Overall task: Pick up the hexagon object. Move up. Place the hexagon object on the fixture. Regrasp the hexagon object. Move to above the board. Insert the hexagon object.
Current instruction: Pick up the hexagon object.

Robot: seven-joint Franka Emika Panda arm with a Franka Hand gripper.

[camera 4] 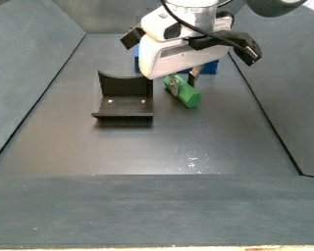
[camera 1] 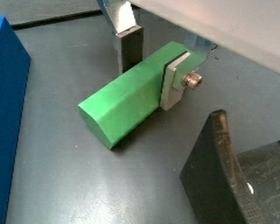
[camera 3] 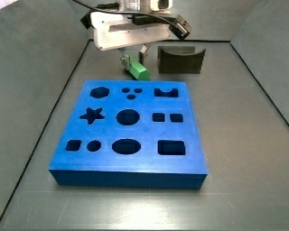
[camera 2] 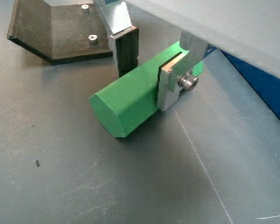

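**Green hexagon bar between the closing fingers, on the floor**

Dark grey matte flooring (camera 4: 146, 147) fills the work cell, walled by dark panels on the sides I can see in both side views. On it lie the board (camera 3: 133, 135), a thick blue slab with star, circle, square and hexagon cutouts, and the fixture (camera 3: 181, 60), a dark notched block standing beyond the board's far edge.

From my remote station I read the gripper (camera 1: 152, 68) as lowered to the floor just beyond the board's far edge, beside the fixture. Its two flat silver fingers (camera 1: 175, 80) are closing, one on each side of the hexagon object (camera 1: 127, 103). In both wrist views one finger lies flat against the bar's side face; the dark-padded finger (camera 2: 125, 48) sits by the opposite side, and I cannot tell whether it presses the bar.

The hexagon object rests lengthwise on the floor, its hexagonal end face pointing away from the gripper body, most of its length protruding past the fingers. It lies apart from the board's blue edge (camera 1: 4, 96) and from the fixture (camera 2: 63, 28).
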